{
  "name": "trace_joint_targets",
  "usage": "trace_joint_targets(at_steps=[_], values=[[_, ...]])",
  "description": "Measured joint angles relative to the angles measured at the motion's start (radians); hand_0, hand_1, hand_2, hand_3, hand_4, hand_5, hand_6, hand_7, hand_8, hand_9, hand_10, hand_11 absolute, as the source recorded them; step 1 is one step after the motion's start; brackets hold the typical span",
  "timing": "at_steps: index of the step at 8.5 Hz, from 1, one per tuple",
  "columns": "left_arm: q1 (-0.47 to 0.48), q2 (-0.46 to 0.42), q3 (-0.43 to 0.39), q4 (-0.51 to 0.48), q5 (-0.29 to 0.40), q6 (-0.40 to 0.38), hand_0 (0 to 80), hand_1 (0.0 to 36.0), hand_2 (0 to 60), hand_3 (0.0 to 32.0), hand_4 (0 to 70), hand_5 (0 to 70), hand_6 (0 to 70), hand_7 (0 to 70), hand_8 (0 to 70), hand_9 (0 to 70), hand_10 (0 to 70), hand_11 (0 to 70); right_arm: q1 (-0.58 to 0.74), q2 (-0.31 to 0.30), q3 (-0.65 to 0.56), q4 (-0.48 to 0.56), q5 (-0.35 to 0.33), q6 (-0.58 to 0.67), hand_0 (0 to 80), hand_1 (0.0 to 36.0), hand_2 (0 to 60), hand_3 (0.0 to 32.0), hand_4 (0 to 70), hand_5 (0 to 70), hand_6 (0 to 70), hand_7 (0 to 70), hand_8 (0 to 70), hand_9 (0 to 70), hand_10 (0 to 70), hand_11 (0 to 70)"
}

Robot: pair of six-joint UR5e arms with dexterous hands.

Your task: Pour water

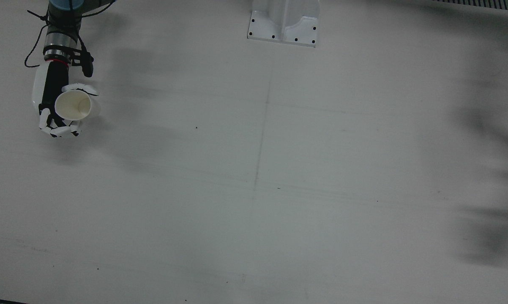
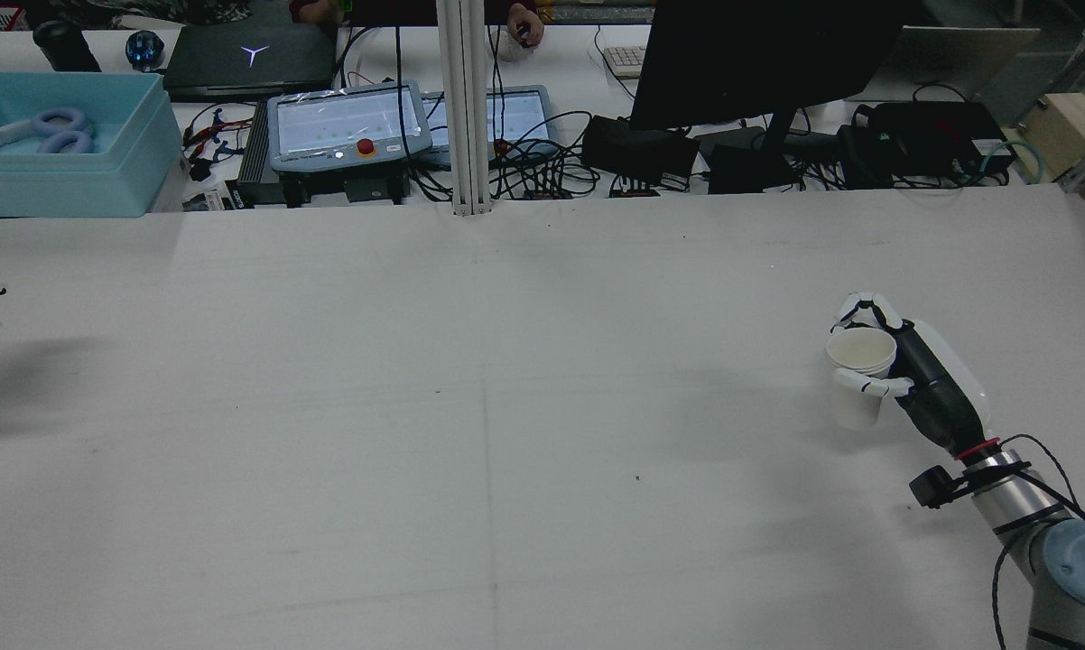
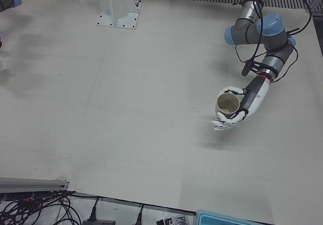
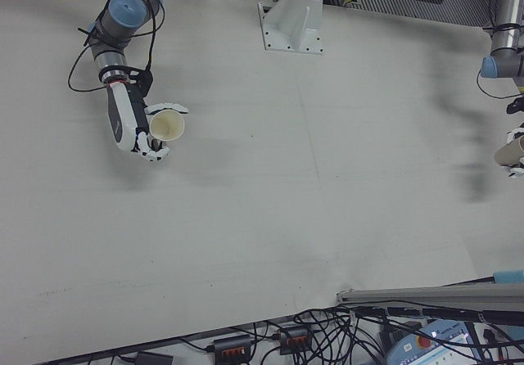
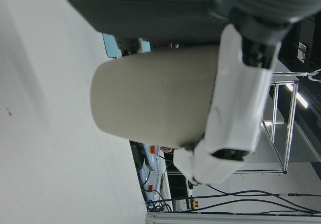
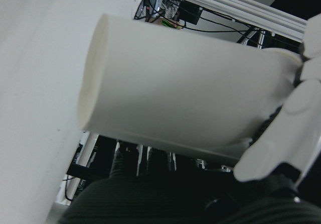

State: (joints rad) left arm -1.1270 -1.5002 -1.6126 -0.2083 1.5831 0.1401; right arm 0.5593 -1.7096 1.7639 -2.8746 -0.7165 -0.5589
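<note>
Cup R: paper cup [image 1: 73, 105] held by right robot hand [image 1: 53, 107], fingers wrapped round wall; upright, mouth up, long axis approx. vertical; above desk [image 1: 254, 190] nr its edge.
Cup L: second cup [image 3: 228, 104] gripped by left robot hand [image 3: 237, 111]; upright, mouth up, over opp. side of desk.

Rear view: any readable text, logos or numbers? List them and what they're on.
Laptop lid: a white Y-shaped logo, no letters.
Teach pendant: screen content too small to read; the red button carries no legible label.
Cups: plain, no print visible in any view.
Table: no markings.
No words or numbers can be read in any view.
</note>
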Motion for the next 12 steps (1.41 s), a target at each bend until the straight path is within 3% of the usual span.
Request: trace_joint_targets(at_steps=[3,5,6,9,12], values=[[0.01,-0.041,-0.008,0.031,0.066,-0.001,80.0,36.0,60.0,0.0,24.5,70.0,32.3,30.1,22.4,25.5,22.8,36.7,0.157,-0.032,0.205,-0.002,-0.057,-0.201,44.1,8.1,20.9,0.0,5.9,63.5,46.1,64.6,39.7,54.6,43.6,61.9],[0.004,-0.095,-0.01,0.076,0.139,-0.001,80.0,36.0,60.0,0.0,23.9,70.0,32.1,30.1,22.0,24.9,22.5,36.4,0.287,-0.007,0.281,-0.043,-0.136,-0.328,45.6,8.5,20.3,0.0,6.2,65.1,47.9,64.2,41.0,53.7,45.2,64.2],[0.002,-0.106,-0.018,0.09,0.154,-0.001,80.0,36.0,60.0,0.0,23.4,70.0,31.7,29.7,21.6,24.6,22.4,36.4,0.34,0.039,0.295,-0.115,-0.17,-0.356,44.8,7.9,19.8,0.0,5.9,65.8,47.7,63.9,40.6,52.9,45.5,64.6],[0.004,-0.166,-0.11,0.163,0.165,0.008,80.0,36.0,60.0,0.0,22.2,70.0,30.4,28.7,20.8,23.7,22.5,36.5,0.398,0.3,0.295,-0.372,-0.221,-0.475,46.1,9.1,20.4,0.0,8.8,70.0,51.2,68.1,40.3,50.8,44.6,63.3],[0.107,-0.233,-0.166,0.243,0.152,0.025,80.0,36.0,60.0,0.0,21.6,70.0,29.6,28.0,20.3,23.5,22.2,36.1,0.33,0.478,0.263,-0.41,-0.192,-0.634,48.0,12.5,23.2,0.0,10.1,70.0,52.6,69.7,38.0,48.0,42.8,60.9]])
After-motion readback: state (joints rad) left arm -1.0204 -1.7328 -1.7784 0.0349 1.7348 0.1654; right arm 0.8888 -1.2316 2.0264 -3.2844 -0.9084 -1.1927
